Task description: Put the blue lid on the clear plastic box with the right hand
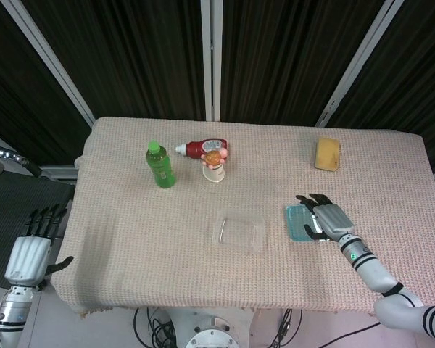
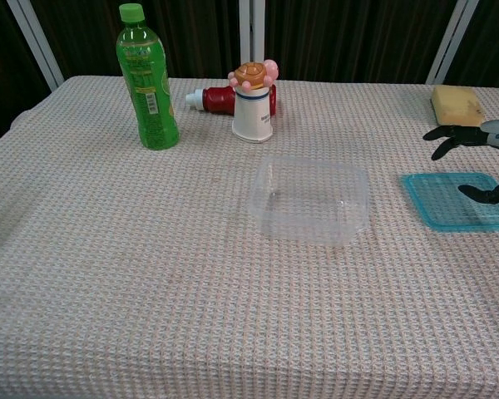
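Seen from the head view: right robot hand (image 1: 326, 221) over the blue lid (image 1: 299, 222), fingers spread across its right half, not gripping it. Lid just right of the clear box (image 1: 240, 231) on the worktop (image 1: 130, 217), apart from it. Left robot hand (image 1: 30, 250) off the worktop's left edge, fingers extended, holding nothing.

From the chest view: lid (image 2: 449, 200) looking flat and level beside the box (image 2: 309, 200), dark fingers (image 2: 445, 133) above its far side, a thumb near its right edge. Likely just set down. Next: draw the open hand back to the right, leaving the lid on the worktop.
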Motion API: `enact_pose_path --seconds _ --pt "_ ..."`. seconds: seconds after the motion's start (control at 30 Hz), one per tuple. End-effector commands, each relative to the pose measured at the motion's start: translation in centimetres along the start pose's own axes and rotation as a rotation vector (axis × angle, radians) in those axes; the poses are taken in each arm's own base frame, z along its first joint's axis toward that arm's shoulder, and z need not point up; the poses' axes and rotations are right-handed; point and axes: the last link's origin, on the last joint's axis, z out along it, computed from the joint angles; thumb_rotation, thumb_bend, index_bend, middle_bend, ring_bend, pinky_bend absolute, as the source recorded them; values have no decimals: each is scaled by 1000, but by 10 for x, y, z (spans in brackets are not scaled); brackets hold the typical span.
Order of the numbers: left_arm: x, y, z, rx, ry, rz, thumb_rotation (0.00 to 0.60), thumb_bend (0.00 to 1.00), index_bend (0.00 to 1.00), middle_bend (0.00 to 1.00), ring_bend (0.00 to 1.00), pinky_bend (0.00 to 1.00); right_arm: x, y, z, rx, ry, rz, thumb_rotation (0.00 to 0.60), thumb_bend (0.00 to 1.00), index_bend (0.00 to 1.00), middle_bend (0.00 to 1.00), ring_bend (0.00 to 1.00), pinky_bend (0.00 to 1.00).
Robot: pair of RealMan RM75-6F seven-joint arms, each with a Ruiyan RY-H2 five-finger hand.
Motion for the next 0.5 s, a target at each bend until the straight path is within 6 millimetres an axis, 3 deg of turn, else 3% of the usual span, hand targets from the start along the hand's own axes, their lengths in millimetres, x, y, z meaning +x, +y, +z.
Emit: enact_pose_path --seconds 0.03,0.5 --pt "-1 0 0 -2 -1 -2 600 0 58 0 0 2 -7 6 -15 -36 0 -67 600 17 0 70 0 0" --pt "-1 -1 -1 -5 -4 -5 600 0 57 0 0 1 -12 2 6 -71 -100 -240 600 12 0 86 0 0"
